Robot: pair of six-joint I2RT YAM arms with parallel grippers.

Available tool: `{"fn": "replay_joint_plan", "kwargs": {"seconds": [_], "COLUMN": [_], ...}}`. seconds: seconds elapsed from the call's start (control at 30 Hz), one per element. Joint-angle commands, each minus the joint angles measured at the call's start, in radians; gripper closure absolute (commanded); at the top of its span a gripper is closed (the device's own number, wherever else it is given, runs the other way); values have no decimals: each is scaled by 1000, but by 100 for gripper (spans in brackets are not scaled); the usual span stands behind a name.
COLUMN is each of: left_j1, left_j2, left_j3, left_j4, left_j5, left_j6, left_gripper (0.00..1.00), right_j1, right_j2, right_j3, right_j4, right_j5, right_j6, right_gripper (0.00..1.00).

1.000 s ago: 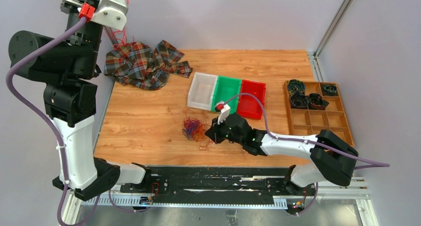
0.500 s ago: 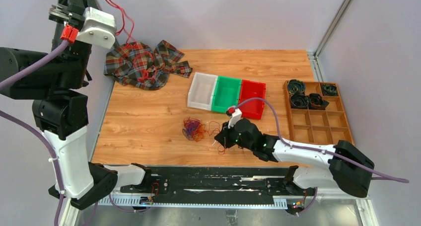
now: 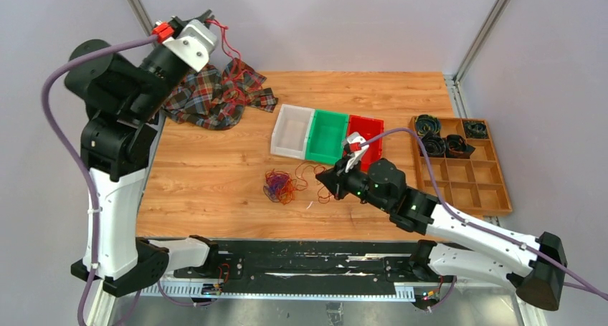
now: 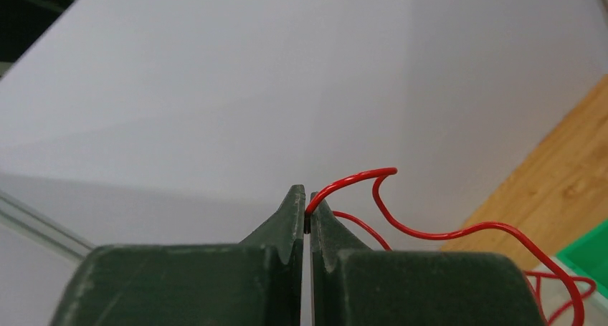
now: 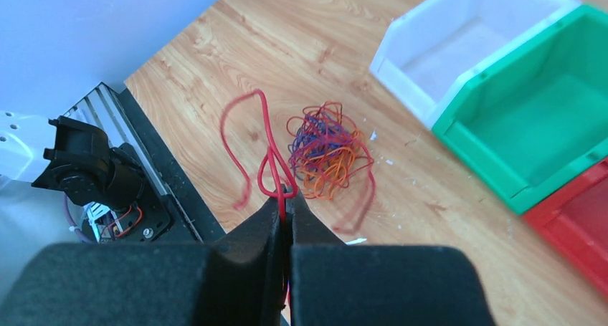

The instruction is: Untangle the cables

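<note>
A loose tangle of red, orange and purple cables [image 3: 279,185] lies on the wooden table [image 3: 215,168] in front of the bins. My right gripper [image 3: 324,178] hovers just right of it, shut on a red cable [image 5: 269,150] that loops out past its tips [image 5: 285,195]; the tangle [image 5: 326,150] lies beyond. High at the back left, my left gripper [image 3: 210,18] is shut on another red cable [image 3: 231,48], which hangs down over the plaid cloth. In the left wrist view this cable [image 4: 430,233] curls away right from the pinched tips [image 4: 307,205].
A plaid cloth [image 3: 215,89] lies crumpled at the table's back left corner. White [image 3: 292,129], green [image 3: 326,136] and red [image 3: 366,141] bins stand in a row mid-table. A wooden compartment tray [image 3: 459,175] with dark coils sits at the right.
The left arm has swung down and to the right with its red cable. The right gripper has risen, pulling its red cable away from the tangle.
</note>
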Motion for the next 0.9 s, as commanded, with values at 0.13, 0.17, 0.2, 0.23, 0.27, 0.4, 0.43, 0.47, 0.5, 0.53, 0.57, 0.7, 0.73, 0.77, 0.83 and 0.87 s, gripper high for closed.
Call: {"fn": "replay_joint_plan", "kwargs": {"seconds": [0.13,0.17,0.2,0.23,0.27,0.4,0.43,0.47,0.5,0.53,0.57,0.7,0.73,0.77,0.83,0.87], "left_j1": [-5,-5,-5,-5,-5,-5,-6,-5,-6,-5,-6,-5,-6,-6,-6,-6], "left_j2": [8,13,17,21,23,29,30,33,34,34,34,36,37,38,39,40], "left_j3": [-60,-59,-57,-53,-53,-60,-61,-60,-59,-60,-60,-61,-62,-63,-67,-70], "left_j4": [-33,-38,-41,-47,-50,-51,-52,-56,-60,-63,-64,-64,-64,-64,-64,-64], "left_j5": [85,91,95,103,110,130,134,141,150,159,166,195,199,202,209,211], "left_j6": [-118,-128,-137,-141,-143,-150,-152,-153,-153,-153,-156,-166,-169,-172,-173,-174], "left_gripper": [100,100,100,100,100,100,100,100,100,100,100,100,100,100,100,100], "right_j1": [-12,-12,-11,-13,-13,-15,-15,-16,-16,-16,-18,-19,-20,-21,-22,-22], "right_j2": [-114,-122,-131,-137,-142,-153,-154,-155,-156,-155,-154,-154,-153,-153,-153,-153], "right_j3": [134,141,144,146,149,154,153,152,152,152,153,155,155,155,155,152], "right_j4": [-164,-170,-174,-178,-182,-196,-197,-198,-198,-198,-199,-196,-196,-197,-196,-195], "right_j5": [60,68,75,83,92,120,124,126,126,128,128,135,137,139,144,146], "right_j6": [-153,-160,-167,-173,-178,-197,-199,-203,-205,-206,-210,-219,-221,-223,-224,-224], "right_gripper": [99,99,99,99,99,99,99,99,99,99,99,99,99,99,99,99]}}
